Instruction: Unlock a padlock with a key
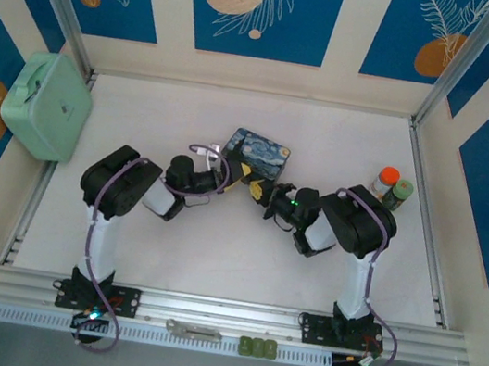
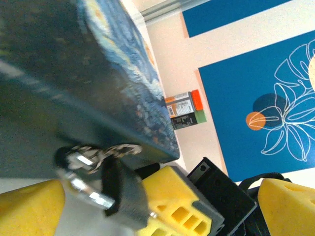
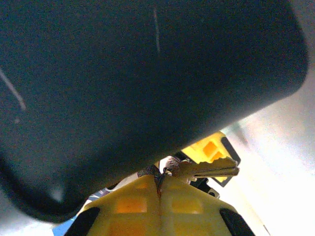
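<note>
In the left wrist view the dark padlock [image 2: 124, 189] hangs by its silvery shackle [image 2: 82, 181] at the front edge of the blue starry tin [image 2: 74, 73]. My left gripper [image 2: 160, 199] is open, its yellow fingers [image 2: 29, 209] wide apart on either side of the padlock and not touching it. My right gripper [image 3: 160, 186] is shut, pinching the thin ring of the key [image 3: 206, 170]. The key's blade sticks out to the right, free in the air under the tin's dark underside [image 3: 123, 73]. One right finger [image 2: 172, 201] presses close against the padlock body. From above, both grippers [image 1: 235, 170] [image 1: 264, 192] meet at the tin's [image 1: 261, 154] near edge.
A mint green case [image 1: 46, 105] stands at the table's left edge. Two small bottles [image 1: 392, 186] stand at the right, close to the right arm's elbow. A flat metal piece [image 1: 193, 330] and green blocks [image 1: 258, 346] lie on the front rail.
</note>
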Available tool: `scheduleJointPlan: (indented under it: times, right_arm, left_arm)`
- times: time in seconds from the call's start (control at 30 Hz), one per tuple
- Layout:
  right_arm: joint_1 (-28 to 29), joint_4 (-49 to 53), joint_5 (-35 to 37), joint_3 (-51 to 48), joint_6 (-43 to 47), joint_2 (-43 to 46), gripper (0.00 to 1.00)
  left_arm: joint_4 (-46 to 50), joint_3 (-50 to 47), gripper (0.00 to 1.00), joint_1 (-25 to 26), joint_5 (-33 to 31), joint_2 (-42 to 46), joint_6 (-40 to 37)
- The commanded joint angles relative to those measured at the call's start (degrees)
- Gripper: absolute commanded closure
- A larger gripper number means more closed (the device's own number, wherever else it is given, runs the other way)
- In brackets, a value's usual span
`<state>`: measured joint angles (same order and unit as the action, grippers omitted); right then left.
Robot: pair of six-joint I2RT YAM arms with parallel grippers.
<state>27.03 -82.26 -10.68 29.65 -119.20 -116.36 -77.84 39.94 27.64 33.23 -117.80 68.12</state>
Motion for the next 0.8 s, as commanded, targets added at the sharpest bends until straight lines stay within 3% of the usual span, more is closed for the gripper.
scheduleJointPlan:
  times: [0.0,0.47,0.77]
  right_arm:
    - [-2.02,3.67,-1.70,-1.02,-12.72,-2.18,1.00]
    - [-7.70,16.68,-6.14,-0.82,11.80,2.37,1.00]
    - [-10.11,46.29,-6.79,4.48,42.45,17.25,1.00]
  left_arm:
    - [0.03,-1.31,0.00,-0.47,-2.21,2.44,-0.14]
    - [17.17,-0.60,0.01,-1.62,-5.33,10.86,-3.37]
    - [18.18,1.10,0.00,-1.62,-4.30,11.76,-3.12]
